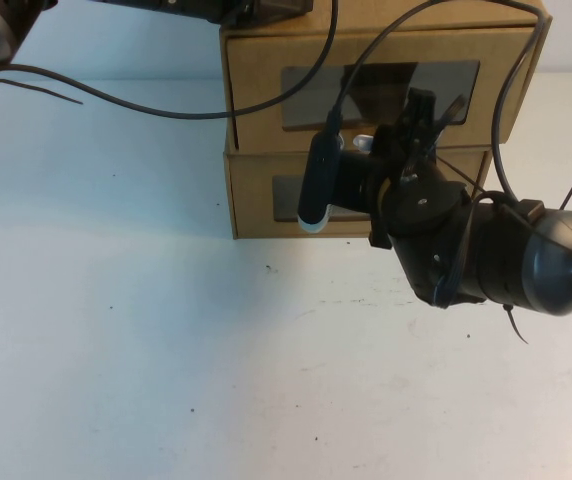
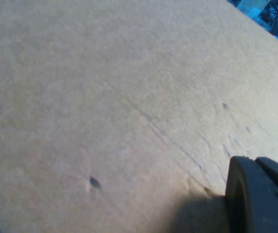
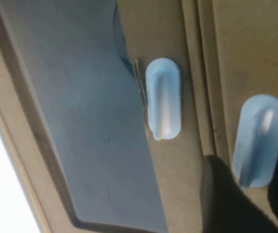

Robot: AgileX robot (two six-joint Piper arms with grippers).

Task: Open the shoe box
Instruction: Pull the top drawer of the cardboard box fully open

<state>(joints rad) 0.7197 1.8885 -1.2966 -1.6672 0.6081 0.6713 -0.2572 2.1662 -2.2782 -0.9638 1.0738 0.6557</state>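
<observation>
Two brown cardboard shoe boxes are stacked at the back of the table, the upper box [image 1: 266, 100] on the lower box [image 1: 256, 200], each with a dark window in its front. My right gripper [image 1: 436, 115] is pressed up to the fronts near the seam between them. In the right wrist view its dark fingers [image 3: 219, 194] flank a pale blue pull tab [image 3: 259, 141] and touch its sides. A second blue tab [image 3: 163, 99] sits beside a window [image 3: 80, 111] across the seam. My left gripper [image 2: 258, 194] rests over a box's plain cardboard surface [image 2: 105, 97].
Black cables [image 1: 166, 105] hang across the upper box and over the table's far left. The white table [image 1: 166, 350] stretches out in front of the boxes. The right arm's bulky wrist [image 1: 506, 260] hangs over the table's right side.
</observation>
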